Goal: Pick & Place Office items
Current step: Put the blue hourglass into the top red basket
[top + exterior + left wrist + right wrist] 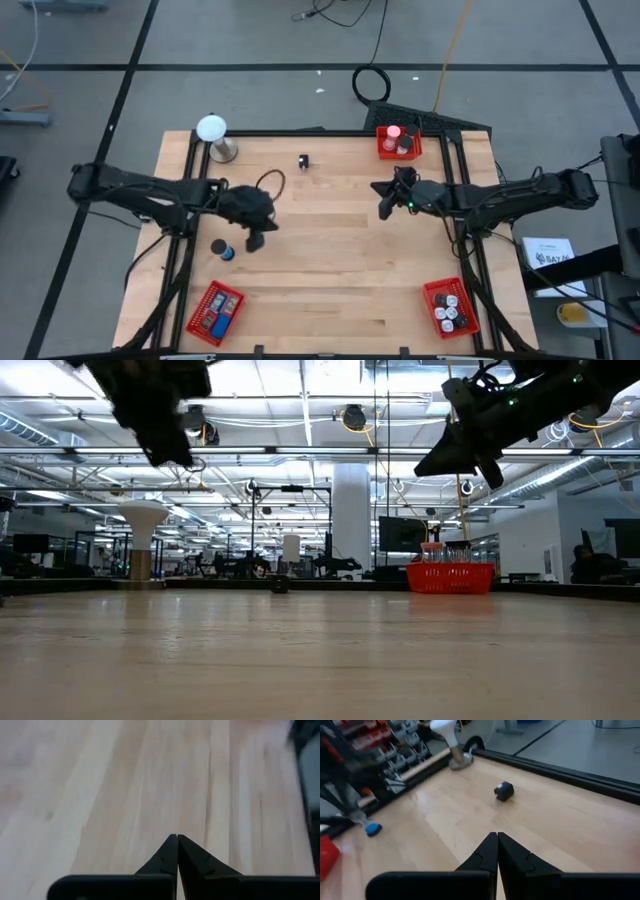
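Both grippers hang shut above the wooden table and hold nothing. My left gripper is over the table's left middle, its closed tips pointing down at bare wood. A small blue and black piece lies on the table just to its left. My right gripper is over the right middle, pointing toward the table's left. A black clip lies alone on the wood near the far edge. In the low view both arms hang well above the tabletop.
Three red mesh baskets with small pieces stand at the far right, the near left and the near right. A white bulb-shaped piece on a metal stand is at the far left corner. A black frame rims the table.
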You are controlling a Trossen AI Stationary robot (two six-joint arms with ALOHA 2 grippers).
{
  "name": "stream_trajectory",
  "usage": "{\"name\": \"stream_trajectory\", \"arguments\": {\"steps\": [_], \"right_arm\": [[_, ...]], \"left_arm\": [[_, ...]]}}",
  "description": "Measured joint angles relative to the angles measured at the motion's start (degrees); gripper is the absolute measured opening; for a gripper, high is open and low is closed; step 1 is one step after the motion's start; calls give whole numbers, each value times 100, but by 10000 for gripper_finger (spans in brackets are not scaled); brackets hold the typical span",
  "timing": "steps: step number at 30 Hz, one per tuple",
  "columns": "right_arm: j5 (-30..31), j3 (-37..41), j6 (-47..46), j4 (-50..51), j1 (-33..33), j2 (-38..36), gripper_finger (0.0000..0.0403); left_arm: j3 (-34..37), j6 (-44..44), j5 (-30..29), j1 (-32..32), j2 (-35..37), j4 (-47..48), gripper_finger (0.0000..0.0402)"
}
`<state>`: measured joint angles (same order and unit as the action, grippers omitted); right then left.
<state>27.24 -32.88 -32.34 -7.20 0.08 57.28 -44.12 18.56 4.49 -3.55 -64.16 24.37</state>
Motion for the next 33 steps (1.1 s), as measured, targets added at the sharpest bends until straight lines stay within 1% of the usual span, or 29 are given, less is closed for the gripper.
{"name": "stream_trajectory", "arguments": {"steps": [2, 5, 10, 12, 15, 18, 20, 24, 28, 31, 33], "right_arm": [[-2, 1, 56, 14, -9, 95, 0], [-90, 0, 309, 7, -47, 250, 0], [-798, 1, 807, 29, -188, 370, 0], [-954, 2, 1048, 16, -234, 371, 0], [-956, 2, 1200, -9, -336, 347, 0], [-1124, 2, 1353, -119, -474, 326, 0], [-1283, 2, 1450, -169, -569, 326, 0], [-1406, 2, 1547, -216, -729, 328, 0], [-1483, 2, 1548, -214, -833, 328, 0], [-1710, 2, 1505, -249, -886, 328, 0], [-1705, 2, 1464, -298, -901, 328, 0]], "left_arm": [[-490, -62, -103, -179, 0, 1094, 3], [-1143, 352, -155, -527, -90, 2404, 17], [-2033, 2171, -151, -1107, -341, 4290, 71], [-2322, 2750, -153, -1332, -459, 4960, 99], [-2693, 3839, -113, -1556, -624, 5666, 146], [-2786, 4807, 60, -1709, -684, 6068, 195], [-2693, 5347, 149, -1759, -671, 6108, 226], [-2305, 5835, 152, -1791, -631, 6122, 272], [-1785, 6083, 169, -1788, -485, 6116, 292], [-1413, 6227, 326, -1788, -394, 6065, 295], [-1166, 6262, 384, -1791, -324, 5950, 296]]}}
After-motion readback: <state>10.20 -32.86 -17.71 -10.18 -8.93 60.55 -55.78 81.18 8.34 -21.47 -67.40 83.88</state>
